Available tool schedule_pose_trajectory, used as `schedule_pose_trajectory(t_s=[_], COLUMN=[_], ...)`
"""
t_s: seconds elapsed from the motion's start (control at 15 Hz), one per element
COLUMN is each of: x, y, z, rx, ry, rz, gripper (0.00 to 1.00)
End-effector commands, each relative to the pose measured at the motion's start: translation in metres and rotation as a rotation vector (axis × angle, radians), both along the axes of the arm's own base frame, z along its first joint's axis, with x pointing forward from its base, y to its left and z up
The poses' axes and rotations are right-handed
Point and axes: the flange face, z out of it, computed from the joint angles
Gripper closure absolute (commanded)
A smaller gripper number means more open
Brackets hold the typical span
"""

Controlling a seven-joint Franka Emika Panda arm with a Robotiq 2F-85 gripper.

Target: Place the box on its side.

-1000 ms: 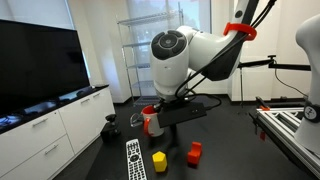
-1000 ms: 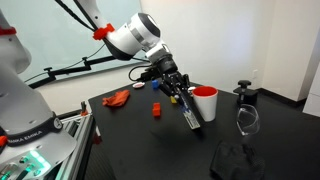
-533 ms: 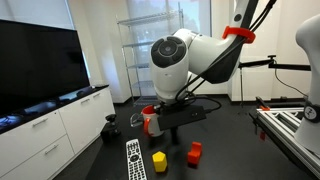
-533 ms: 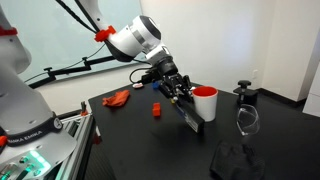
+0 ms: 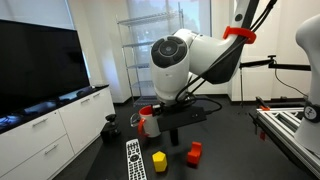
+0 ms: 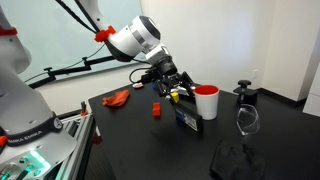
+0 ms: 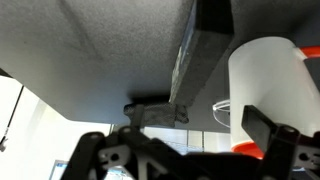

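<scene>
The box [image 6: 189, 118] is long, slim and black. It rests on the black table right beside the red-and-white mug [image 6: 206, 102], free of any grip. My gripper [image 6: 176, 95] hangs just above the box's upper end, open, with nothing between its fingers. In the wrist view the box [image 7: 200, 50] runs away from the gripper [image 7: 210, 122] along the table, next to the mug [image 7: 270, 85]. One finger [image 7: 150, 112] and the other stand wide apart. In the other exterior view the arm hides the gripper, and the mug [image 5: 148, 122] shows behind it.
An orange-red block [image 6: 157, 109], a red cloth [image 6: 118, 98], a wine glass [image 6: 247, 120] and a black cloth [image 6: 238, 160] share the table. A remote [image 5: 134, 158], a yellow block [image 5: 158, 160] and a red block [image 5: 195, 152] lie near the front edge.
The jaws went from shut on the tilted box to wide open. The box has dropped out of the grip and settled on the table by the mug.
</scene>
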Motion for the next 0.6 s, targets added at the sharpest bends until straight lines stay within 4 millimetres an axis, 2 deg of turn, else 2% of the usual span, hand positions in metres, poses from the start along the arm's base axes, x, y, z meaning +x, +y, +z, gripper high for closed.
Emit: schedule_pose_trajectory(t_s=[0.0, 0.07, 0.2, 0.4, 0.47, 0.53], x=[-0.025, -0.037, -0.057, -0.084, -0.089, -0.073], y=[0.005, 0.004, 0.001, -0.008, -0.012, -0.014], z=[0.038, 0.052, 0.066, 0.079, 0.081, 0.083], rx=[0.097, 0.127, 0.172, 0.203, 0.210, 0.217], ry=[0.039, 0.047, 0.067, 0.107, 0.123, 0.141], rz=[0.141, 0.184, 0.274, 0.409, 0.454, 0.500], gripper=[0.00, 0.00, 0.00, 0.00, 0.00, 0.00])
